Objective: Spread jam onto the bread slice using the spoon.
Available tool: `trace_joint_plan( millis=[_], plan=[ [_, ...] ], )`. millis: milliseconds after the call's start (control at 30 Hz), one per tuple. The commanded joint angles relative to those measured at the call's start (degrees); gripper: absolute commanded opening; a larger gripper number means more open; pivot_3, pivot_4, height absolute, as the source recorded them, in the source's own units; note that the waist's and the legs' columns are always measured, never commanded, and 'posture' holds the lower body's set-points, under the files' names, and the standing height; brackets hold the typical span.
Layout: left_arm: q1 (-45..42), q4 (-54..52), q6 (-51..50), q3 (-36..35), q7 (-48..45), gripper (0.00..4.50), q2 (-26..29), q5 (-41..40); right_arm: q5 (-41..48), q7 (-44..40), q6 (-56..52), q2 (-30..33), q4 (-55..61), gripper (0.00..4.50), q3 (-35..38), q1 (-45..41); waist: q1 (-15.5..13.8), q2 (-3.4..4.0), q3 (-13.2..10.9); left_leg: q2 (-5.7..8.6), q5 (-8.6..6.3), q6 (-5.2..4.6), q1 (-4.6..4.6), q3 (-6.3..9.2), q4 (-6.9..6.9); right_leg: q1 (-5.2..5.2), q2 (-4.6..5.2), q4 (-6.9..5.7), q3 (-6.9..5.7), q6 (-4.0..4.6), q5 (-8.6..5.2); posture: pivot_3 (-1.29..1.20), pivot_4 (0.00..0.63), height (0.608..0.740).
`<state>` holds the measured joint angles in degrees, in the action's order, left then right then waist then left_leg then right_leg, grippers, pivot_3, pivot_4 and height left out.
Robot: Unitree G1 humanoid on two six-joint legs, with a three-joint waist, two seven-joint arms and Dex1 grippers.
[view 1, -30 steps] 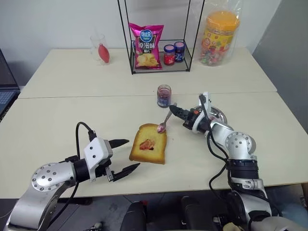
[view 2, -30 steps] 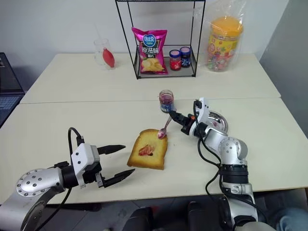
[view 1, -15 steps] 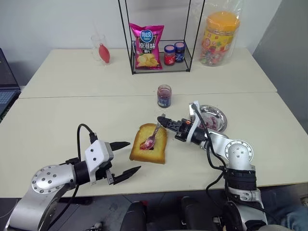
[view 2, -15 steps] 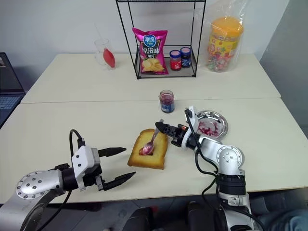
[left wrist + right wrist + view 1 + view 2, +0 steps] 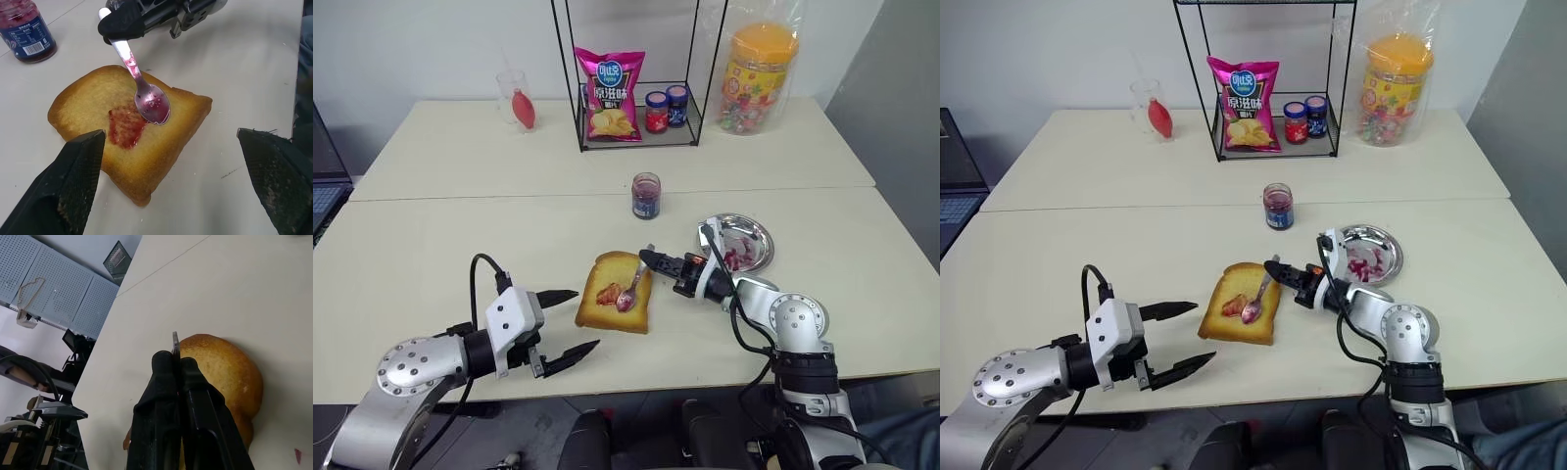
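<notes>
Pale laminate desk carries the bread slice at centre. Beyond it stands an open jar of dark jam. Right of the bread, a steel dish holds red smears. Right hand, fingers pressed on the spoon, rests its bowl beside the jam patch. Left hand, spread and empty, waits left of the bread. Spreading appears underway; next, drag the bowl across bare crumb.

Silver-grey metal arms with round screwed joint housings, looped black cables and white wrist blocks are being shown; two-fingered black left gripper and right gripper.
</notes>
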<state>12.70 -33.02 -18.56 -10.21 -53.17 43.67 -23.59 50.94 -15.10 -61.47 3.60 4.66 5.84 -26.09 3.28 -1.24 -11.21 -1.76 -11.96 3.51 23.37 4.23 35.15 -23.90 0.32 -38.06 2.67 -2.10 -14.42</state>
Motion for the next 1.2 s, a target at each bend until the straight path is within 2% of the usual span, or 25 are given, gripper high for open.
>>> trace_joint_plan(
  millis=[33, 500, 800, 967, 1200],
  plan=[
    [0.4, -0.6, 1.8, -0.3, -0.3, 4.50, 0.4, 0.4, -1.9, -1.1, 3.5, -0.4, -0.5, 0.02, -0.4, -1.0, 0.0, 0.00, 0.0, -0.01, 0.00, 0.00, 0.00, 0.00, 0.00, 0.00, 0.00, 0.00, 0.00, 0.00, 0.00, 0.00, 0.150, 0.740],
    [0.2, 1.1, 4.0, -0.1, 0.3, 4.50, -0.3, 1.2, -1.5, 0.8, 6.2, 0.7, -8.3, 0.02, 7.0, -7.6, 0.0, 0.00, 0.0, 0.00, 0.00, 0.00, -0.03, 0.00, 0.00, 0.03, -0.01, -0.01, 0.00, 0.01, 0.02, 0.00, 0.150, 0.740],
    [-0.4, 1.7, 4.1, 0.0, 0.9, 4.50, -0.5, 1.3, 7.5, 3.1, -2.0, -0.4, 1.0, 0.02, 8.7, -6.5, 0.0, 0.00, 0.0, -0.02, 0.00, 0.00, -0.03, 0.00, 0.00, 0.02, -0.02, -0.03, 0.01, 0.02, 0.01, 0.00, 0.150, 0.740],
    [-1.6, 1.4, 3.0, 0.1, 1.8, 4.50, -0.5, 0.9, 7.4, 4.6, -2.1, -2.0, 4.5, 0.02, 6.3, -3.6, 0.0, 0.00, 0.0, -0.02, 0.00, 0.00, -0.03, 0.00, 0.00, 0.03, -0.02, -0.02, 0.01, 0.02, 0.01, 0.00, 0.150, 0.740],
    [-4.5, -0.1, -1.5, -1.2, 1.6, 4.50, 0.7, -2.7, 6.4, 3.5, -0.8, 0.4, 10.9, 0.02, 2.7, -2.4, -0.1, 0.00, 0.0, -0.02, 0.00, 0.00, -0.03, 0.00, 0.00, 0.02, -0.02, -0.03, 0.01, 0.02, 0.01, 0.00, 0.150, 0.740]
  ],
)
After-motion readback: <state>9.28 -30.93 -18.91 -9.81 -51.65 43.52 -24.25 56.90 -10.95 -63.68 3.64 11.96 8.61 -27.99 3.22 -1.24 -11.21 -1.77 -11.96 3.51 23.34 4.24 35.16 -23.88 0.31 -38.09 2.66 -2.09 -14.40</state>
